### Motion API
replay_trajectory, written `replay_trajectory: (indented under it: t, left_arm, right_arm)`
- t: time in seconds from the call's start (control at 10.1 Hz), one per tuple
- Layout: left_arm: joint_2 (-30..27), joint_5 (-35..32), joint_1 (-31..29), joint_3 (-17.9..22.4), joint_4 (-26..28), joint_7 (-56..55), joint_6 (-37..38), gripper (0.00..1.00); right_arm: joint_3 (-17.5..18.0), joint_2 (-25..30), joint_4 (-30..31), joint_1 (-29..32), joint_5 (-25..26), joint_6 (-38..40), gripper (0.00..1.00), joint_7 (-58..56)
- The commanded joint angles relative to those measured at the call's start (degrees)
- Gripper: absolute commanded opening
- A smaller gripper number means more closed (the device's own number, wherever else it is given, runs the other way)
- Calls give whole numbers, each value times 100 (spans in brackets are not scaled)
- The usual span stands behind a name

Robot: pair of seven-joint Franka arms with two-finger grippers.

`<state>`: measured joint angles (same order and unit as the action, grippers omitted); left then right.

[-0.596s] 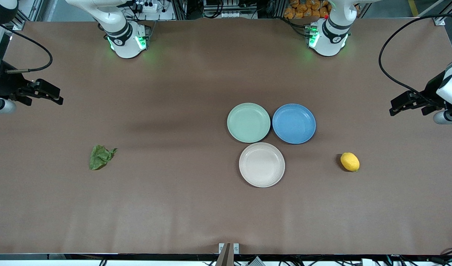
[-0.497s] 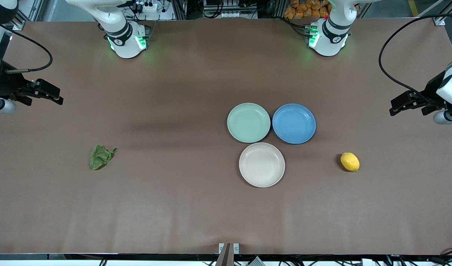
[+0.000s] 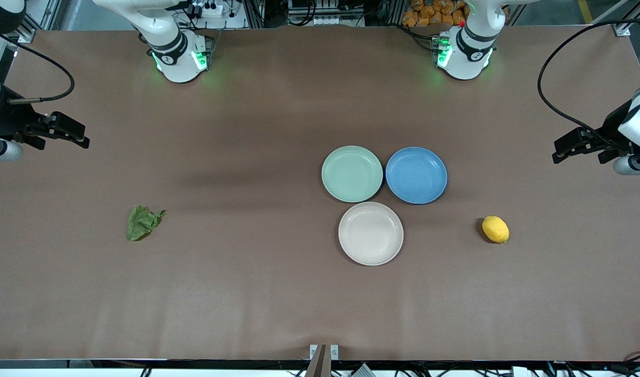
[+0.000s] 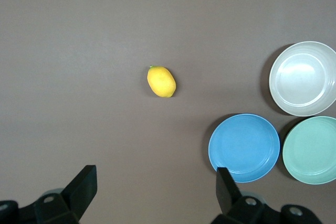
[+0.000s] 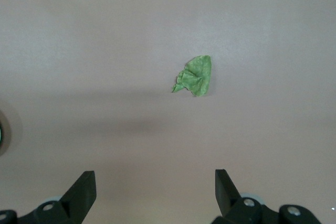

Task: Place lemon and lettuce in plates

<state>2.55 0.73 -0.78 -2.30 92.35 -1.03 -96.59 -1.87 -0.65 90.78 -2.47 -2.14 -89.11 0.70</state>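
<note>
The yellow lemon (image 3: 495, 229) lies on the table toward the left arm's end; it also shows in the left wrist view (image 4: 161, 81). The green lettuce (image 3: 141, 222) lies toward the right arm's end; it also shows in the right wrist view (image 5: 195, 76). The mint green plate (image 3: 352, 174) and the beige-white plate (image 3: 371, 233) sit mid-table, both empty. My left gripper (image 3: 560, 150) hangs open and empty, high over the left arm's end of the table. My right gripper (image 3: 74, 133) hangs open and empty, high over the right arm's end.
A blue plate (image 3: 416, 175) sits beside the mint green plate, toward the left arm's end, empty. Black cables loop by both wrists. The brown table (image 3: 246, 293) is bare elsewhere.
</note>
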Motion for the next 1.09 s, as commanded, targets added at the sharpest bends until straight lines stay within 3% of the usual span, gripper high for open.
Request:
replay_trajectory:
  t: [0.0, 0.6, 0.99]
  left_arm:
    - [-79, -90, -45, 11, -42, 182, 44, 100]
    - [-53, -90, -36, 11, -68, 164, 44, 100]
    - [-53, -90, -36, 11, -77, 190, 44, 100]
  right_arm:
    - [12, 136, 124, 54, -49, 200, 100, -52]
    - [3, -100, 177, 221, -40, 227, 100, -52]
    - [11, -1311, 168, 116, -5, -325, 100, -44]
